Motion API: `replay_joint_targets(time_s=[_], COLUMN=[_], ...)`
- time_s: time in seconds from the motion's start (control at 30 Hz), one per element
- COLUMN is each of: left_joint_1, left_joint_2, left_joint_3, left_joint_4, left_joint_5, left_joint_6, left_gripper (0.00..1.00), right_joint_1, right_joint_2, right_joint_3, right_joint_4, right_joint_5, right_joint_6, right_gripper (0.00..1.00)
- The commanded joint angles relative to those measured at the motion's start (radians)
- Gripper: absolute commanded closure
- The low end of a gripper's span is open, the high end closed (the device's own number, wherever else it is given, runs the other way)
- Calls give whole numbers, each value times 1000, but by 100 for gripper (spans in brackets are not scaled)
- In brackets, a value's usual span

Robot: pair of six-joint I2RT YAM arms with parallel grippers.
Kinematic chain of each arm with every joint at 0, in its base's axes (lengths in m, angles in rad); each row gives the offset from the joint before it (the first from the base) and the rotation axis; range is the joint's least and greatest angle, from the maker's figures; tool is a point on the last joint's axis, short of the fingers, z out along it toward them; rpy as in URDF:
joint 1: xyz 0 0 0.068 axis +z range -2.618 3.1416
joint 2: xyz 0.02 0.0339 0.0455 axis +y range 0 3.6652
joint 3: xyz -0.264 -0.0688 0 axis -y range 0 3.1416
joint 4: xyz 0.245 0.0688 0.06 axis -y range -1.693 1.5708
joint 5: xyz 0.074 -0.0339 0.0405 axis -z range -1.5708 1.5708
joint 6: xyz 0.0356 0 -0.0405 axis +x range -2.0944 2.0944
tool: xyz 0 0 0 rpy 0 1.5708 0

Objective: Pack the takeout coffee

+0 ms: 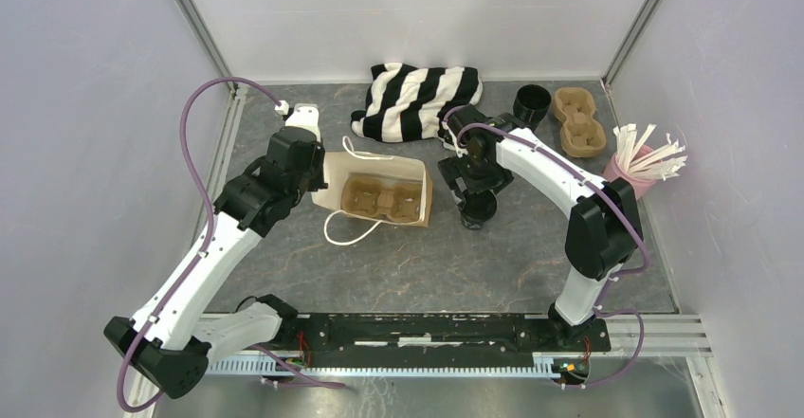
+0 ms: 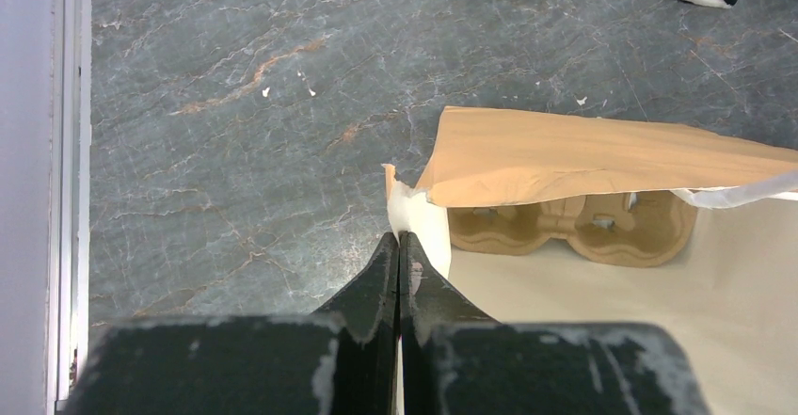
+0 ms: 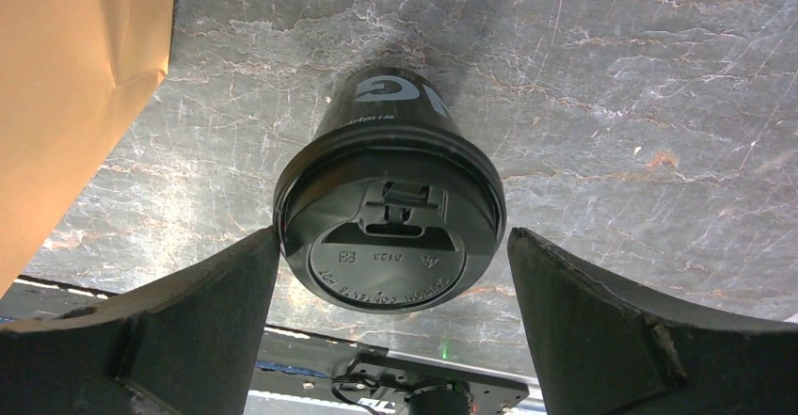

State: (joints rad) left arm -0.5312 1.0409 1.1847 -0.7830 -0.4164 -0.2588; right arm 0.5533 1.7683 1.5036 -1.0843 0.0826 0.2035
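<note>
Between my spread right fingers stood the takeout coffee [image 3: 389,199], upright on the grey table [image 3: 612,104], just beside the brown paper bag [image 3: 75,76]. My right gripper [image 3: 393,238] was wide open around the lid. The left finger looked to be brushing the lid's rim and the right one stood clear of it, though from that steep angle I could not be sure of the touch.

I judged the cup light and thin-walled, easy to crush, with a glossy skin that could slip. Whether it held any liquid I could not tell. The lid looked only snapped on, so squeezing there might pop it. The better hold seemed to be on the wall just under the rim, where the taper would stop it sliding down.

My right arm reached forward and bent down over the cup, wrist pointing at the table.

My left gripper [image 2: 400,246] was pressed together on the bag's pale edge, holding its mouth toward a cardboard cup carrier [image 2: 574,227] inside. That arm stretched out high at the bag's left side.
</note>
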Motion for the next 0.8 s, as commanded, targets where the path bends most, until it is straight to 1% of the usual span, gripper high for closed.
replay_joint_targets(time_s=[0.0, 0.23, 0.5, 0.77], left_joint_1=[6, 6, 7, 7], left_joint_2=[7, 1, 2, 5], left_joint_3=[12, 14, 13, 16], left_joint_4=[6, 2, 2, 2], left_joint_5=[-4, -8, -7, -3], left_joint_6=[33, 35, 33, 34], left_gripper=[98, 98, 98, 98], right_joint_1=[-4, -7, -9, -7], right_joint_2=[-24, -18, -25, -35], right_joint_3=[1, -25, -55, 3], right_joint_4=[-5, 12, 20, 2], right_joint_5=[-11, -37, -24, -27], right_joint_6=[-8, -9, -14, -11], right_gripper=[2, 2, 2, 2])
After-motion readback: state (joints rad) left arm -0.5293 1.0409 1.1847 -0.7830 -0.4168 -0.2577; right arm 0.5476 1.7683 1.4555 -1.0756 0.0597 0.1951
